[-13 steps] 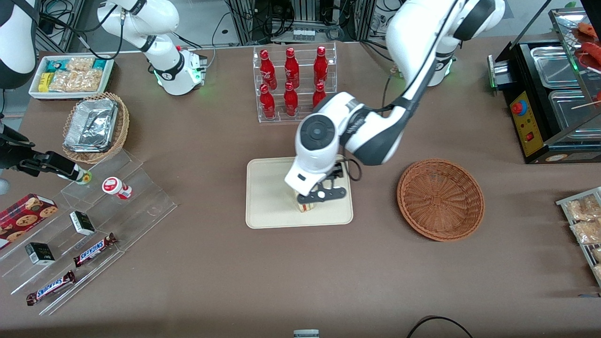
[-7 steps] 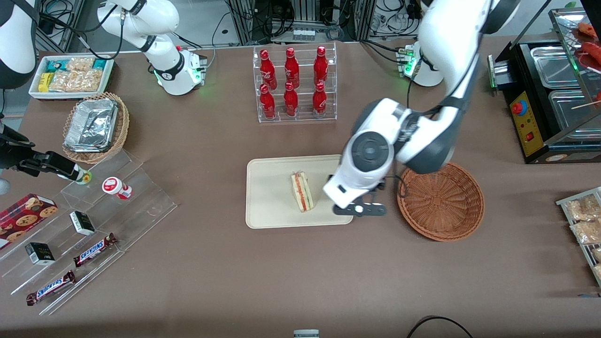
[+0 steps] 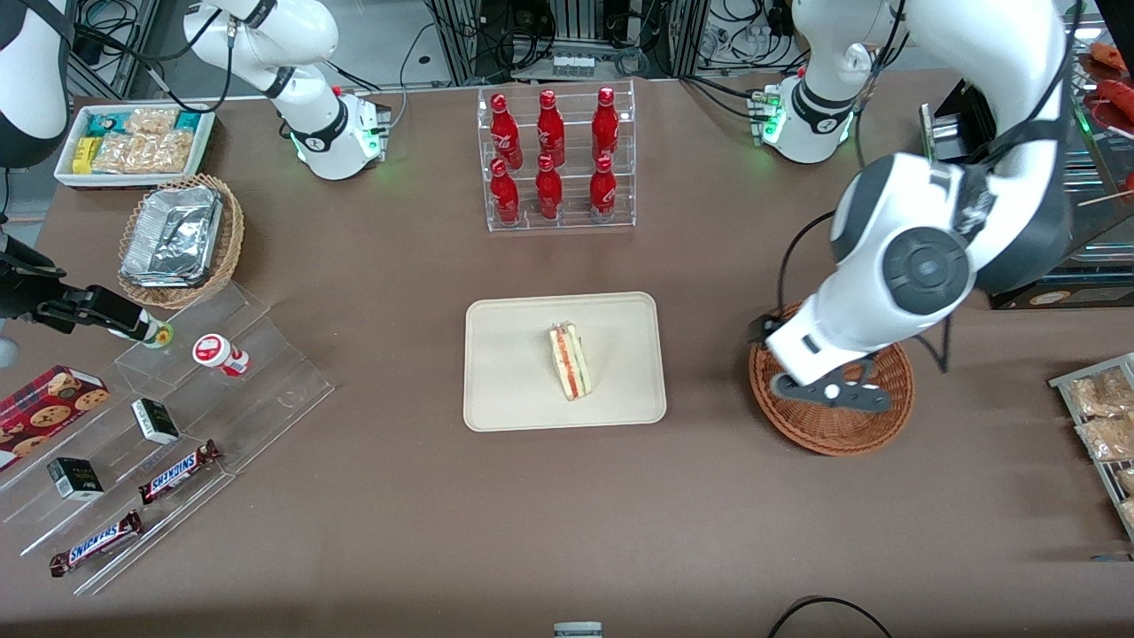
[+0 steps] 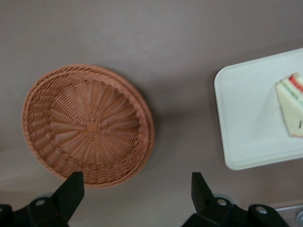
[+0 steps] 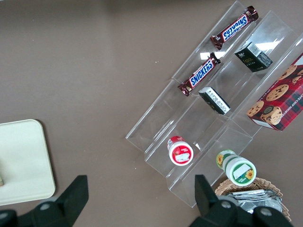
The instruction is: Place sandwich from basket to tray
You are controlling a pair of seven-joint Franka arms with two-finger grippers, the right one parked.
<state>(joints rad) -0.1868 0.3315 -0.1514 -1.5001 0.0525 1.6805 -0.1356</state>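
Above round reddish-brown wicker basket (image 3: 833,416), partly hiding its rim: black two-finger gripper (image 4: 135,191), spread wide, gripping nothing; well apart, upright on flat cream rectangular tray (image 3: 514,354): triangular white-bread sandwich (image 3: 570,361), wrapper print unreadable.

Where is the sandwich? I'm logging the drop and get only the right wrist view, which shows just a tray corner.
Observer: The sandwich lies on the tray, near its middle, filling edge up.
Operator: And the gripper?
Observer: The gripper hangs above the basket, open, holding nothing.
Operator: Anything in the basket?
Observer: No, only bare wicker shows.
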